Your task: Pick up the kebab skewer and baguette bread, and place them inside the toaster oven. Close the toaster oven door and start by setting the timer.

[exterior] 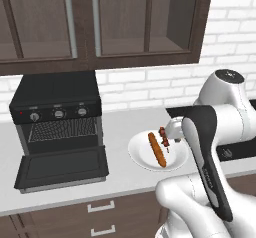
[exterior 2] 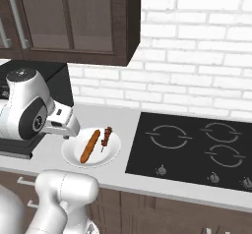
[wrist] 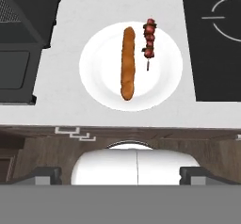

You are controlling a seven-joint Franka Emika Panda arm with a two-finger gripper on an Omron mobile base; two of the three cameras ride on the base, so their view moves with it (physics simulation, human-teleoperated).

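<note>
A: Below the hand [wrist: 120, 175], on the white plate [wrist: 101, 84], lie both foods; the kebab skewer [wrist: 149, 40] and the baguette bread [wrist: 127, 63] are side by side, apart, their long axes nearly parallel and running away from the counter's front edge toward the wall.

B: Which of the 2 is closer to the oven?

A: The baguette; it lies on the oven side of the plate, and the skewer on the side toward the black cooktop [wrist: 216, 39]; the skewer is the shorter one and sits on the far half of the plate.

B: And the hand?

A: High above the counter [wrist: 66, 108] and pointing down; its 2 tips [wrist: 47, 175] are spread as wide as they go, with nothing between them; the plate shows ahead of the tips, out past the counter's front edge, so I judge the hand must go forward and down.

B: Is the oven ready?

A: The toaster oven [exterior: 56, 113] stands left of the plate with the toaster oven door [exterior: 62, 168] dropped flat, rack exposed; the arm covers the right edge of the plate in the left base view.
</note>
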